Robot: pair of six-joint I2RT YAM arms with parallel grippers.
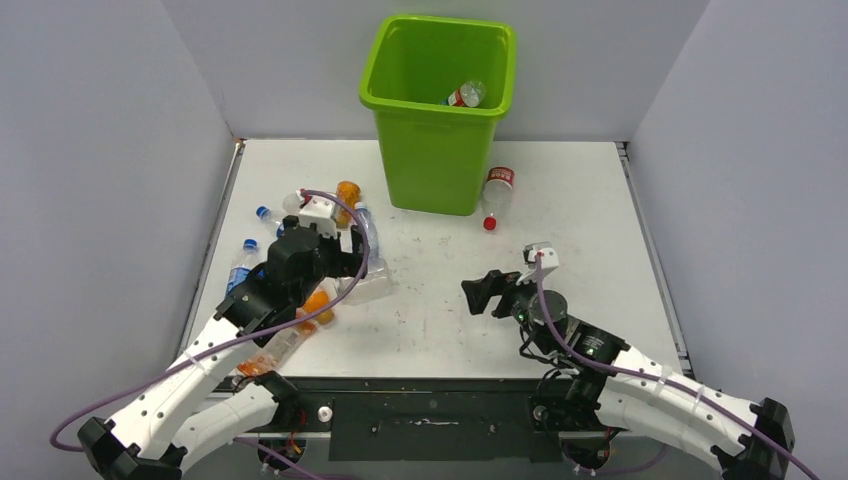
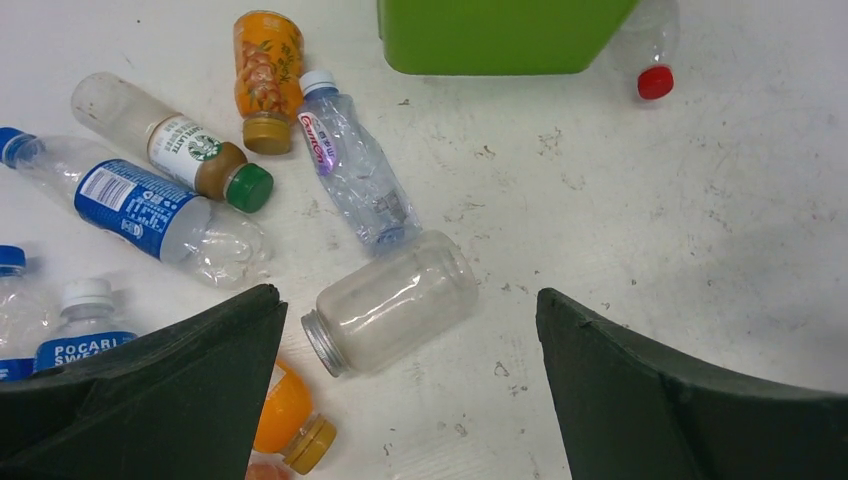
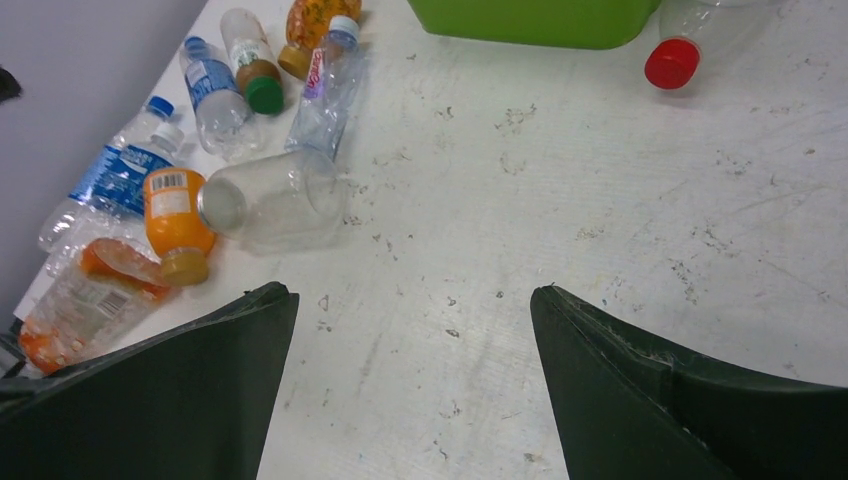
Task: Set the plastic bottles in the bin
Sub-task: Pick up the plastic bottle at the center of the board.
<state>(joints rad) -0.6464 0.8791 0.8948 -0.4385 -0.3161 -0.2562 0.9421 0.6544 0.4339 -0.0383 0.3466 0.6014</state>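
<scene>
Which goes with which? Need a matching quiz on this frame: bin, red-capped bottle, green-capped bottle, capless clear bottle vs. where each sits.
Things:
1. bin
2. red-capped bottle
3. green-capped bottle
4. capless clear bottle

Places:
A. on its side, mouth open, nearest the middle of the table
B. upright at the far edge, holding a red-label bottle
C. lying alone by the bin's right base
D. on the left, beside the blue-label bottle

Pairs: 1-B, 2-C, 3-D, 4-A
</scene>
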